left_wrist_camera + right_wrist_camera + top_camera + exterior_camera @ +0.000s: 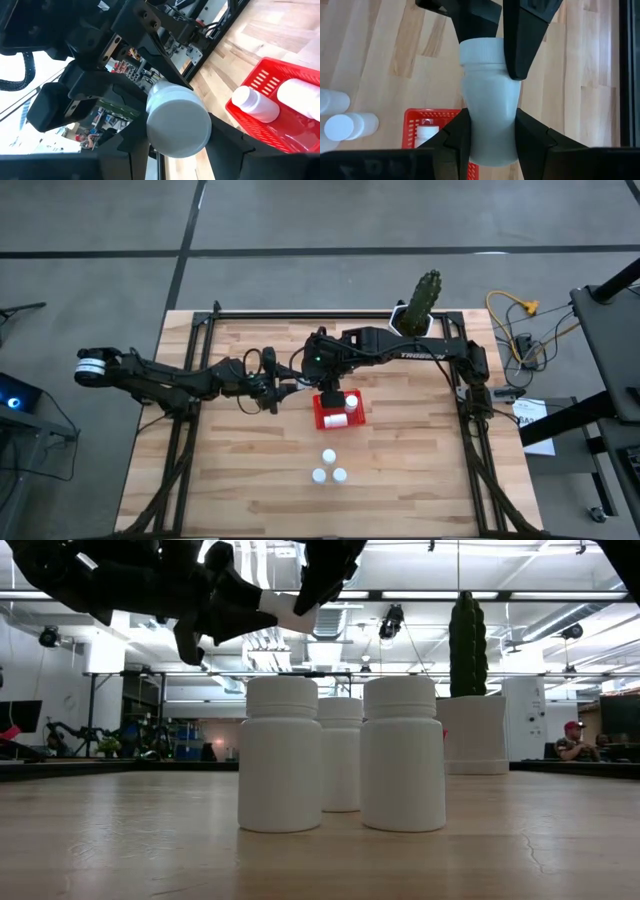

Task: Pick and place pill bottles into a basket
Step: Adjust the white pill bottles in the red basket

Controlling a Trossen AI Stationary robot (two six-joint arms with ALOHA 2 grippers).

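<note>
The pill bottles are small white cylinders with ribbed round caps. One of them [489, 125] hangs in the air above the table, caught between both arms: the right gripper [489, 135] is clamped on its body, while the left gripper [175, 145] has its fingers on either side of the cap end, touching it. Whether the left one is truly squeezing I cannot tell. This bottle sits just above and beside the basket [322, 412], a small red plastic one with slotted sides, near the middle of the wooden table [230, 490]. Two bottles already sit inside it, one on its side and one upright. Three more stand upright in a tight cluster [329, 469] on the boards, a little way in front of the basket. At the table's far edge stands a white pot [403, 322] holding a tall green cactus [423, 298].
</note>
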